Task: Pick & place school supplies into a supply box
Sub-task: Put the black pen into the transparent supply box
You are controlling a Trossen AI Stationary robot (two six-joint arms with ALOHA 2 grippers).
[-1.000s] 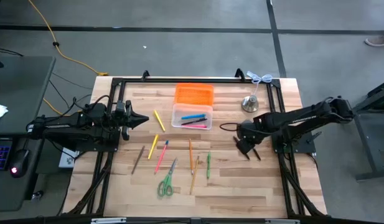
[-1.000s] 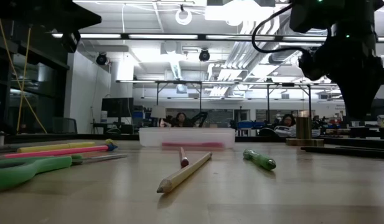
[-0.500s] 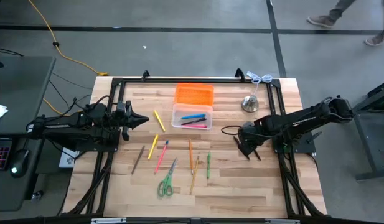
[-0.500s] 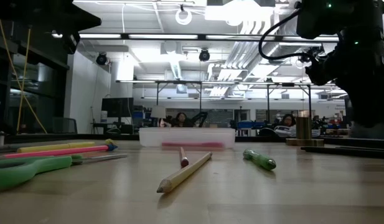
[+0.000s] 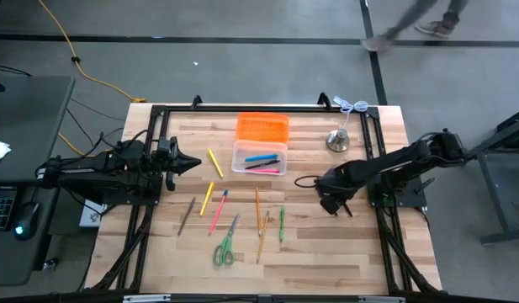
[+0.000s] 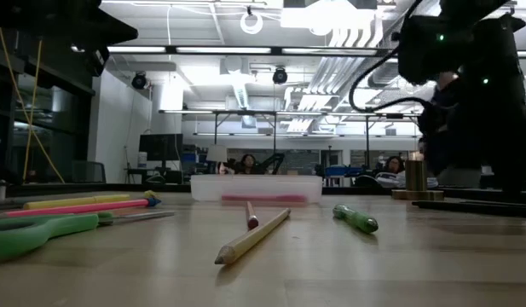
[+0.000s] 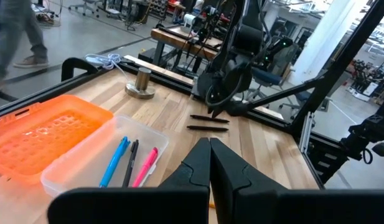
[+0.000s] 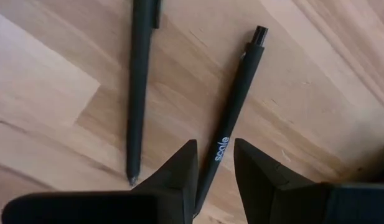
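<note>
Two black pens (image 8: 232, 134) are lying near the surface's right edge, the right gripper (image 8: 213, 165) straddling one with fingers apart, needing only to lower and close.

The wooden table (image 5: 326, 244) carries the box (image 5: 259, 157), a bell (image 5: 338, 140), two black pens (image 8: 232, 118), scissors (image 5: 225, 250) and scattered pens and pencils (image 5: 215, 210).

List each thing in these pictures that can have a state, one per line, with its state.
supply box: open, orange lid flipped back.
left gripper: shut, holding nothing.
right gripper: open, straddling a black pen lying on the table.
scissors: lying on the table.
</note>
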